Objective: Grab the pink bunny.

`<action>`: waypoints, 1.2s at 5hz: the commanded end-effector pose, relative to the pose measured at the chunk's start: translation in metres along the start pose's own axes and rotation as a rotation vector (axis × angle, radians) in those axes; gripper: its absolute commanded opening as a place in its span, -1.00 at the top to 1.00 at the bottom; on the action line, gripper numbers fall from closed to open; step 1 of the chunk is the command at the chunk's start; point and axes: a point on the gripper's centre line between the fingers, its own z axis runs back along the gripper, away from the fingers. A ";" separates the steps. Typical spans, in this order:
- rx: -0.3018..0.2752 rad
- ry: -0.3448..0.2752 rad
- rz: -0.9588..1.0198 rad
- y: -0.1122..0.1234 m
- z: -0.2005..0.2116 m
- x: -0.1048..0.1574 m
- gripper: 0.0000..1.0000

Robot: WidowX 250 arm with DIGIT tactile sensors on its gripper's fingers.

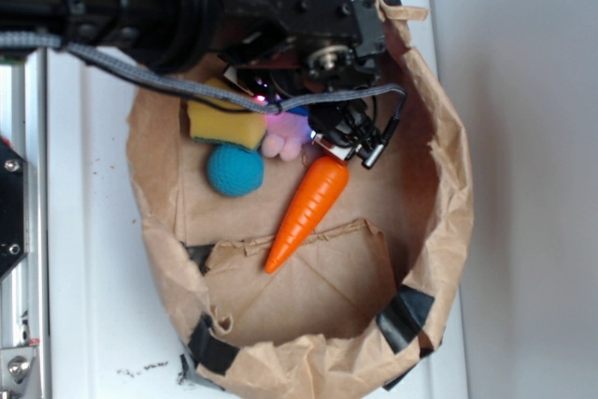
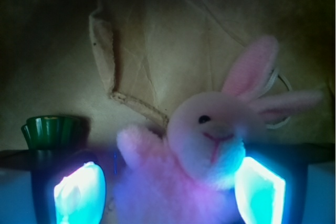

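The arm reaches in from the bag's upper rim, its gripper (image 2: 170, 187) low inside the brown paper bag (image 1: 439, 184). From the left: yellow sponge (image 1: 224, 123), blue yarn ball (image 1: 234, 170), then the pink bunny (image 2: 210, 145) between the glowing fingers (image 2: 260, 192); they are open, not clenching it. The orange carrot (image 1: 308, 207) lies just right.

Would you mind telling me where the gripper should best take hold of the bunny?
Probably the soft body, just under the head. In the wrist view the bunny already sits between the jaws of the gripper, so closing from its two flanks suits it. The ears are thin and splayed, a poorer hold.
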 end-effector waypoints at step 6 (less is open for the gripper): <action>-0.064 -0.061 -0.006 0.010 -0.002 0.002 1.00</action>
